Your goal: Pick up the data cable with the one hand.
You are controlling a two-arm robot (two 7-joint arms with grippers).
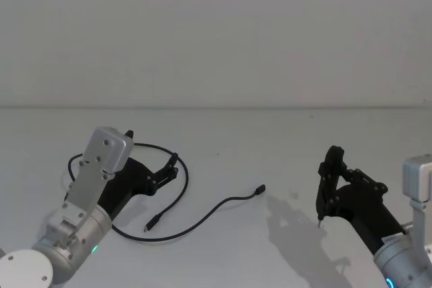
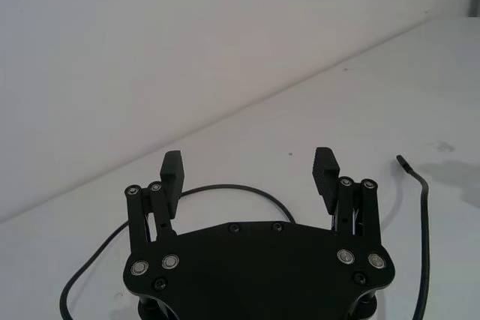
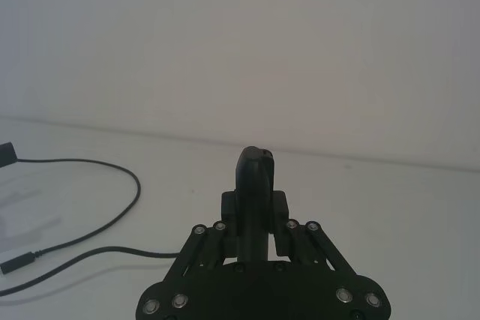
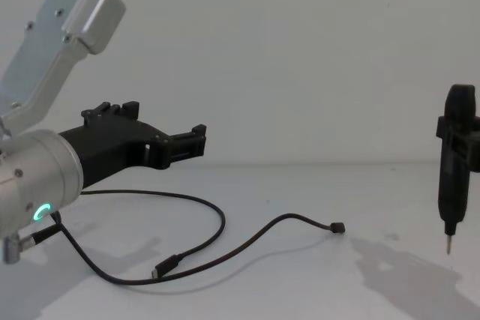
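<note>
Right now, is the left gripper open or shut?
Open: the left gripper has its fingers wide apart, nothing between them; the data cable lies beyond, ungripped.

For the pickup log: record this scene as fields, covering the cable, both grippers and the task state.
cable: long thin black flexible data cable, looped, lying on the white table
left gripper: open, above the cable's loop, holding nothing
right gripper: shut on a black pen-like tool with a thin metal tip, to the cable's right, apart from it
task state: cable not yet picked up
</note>
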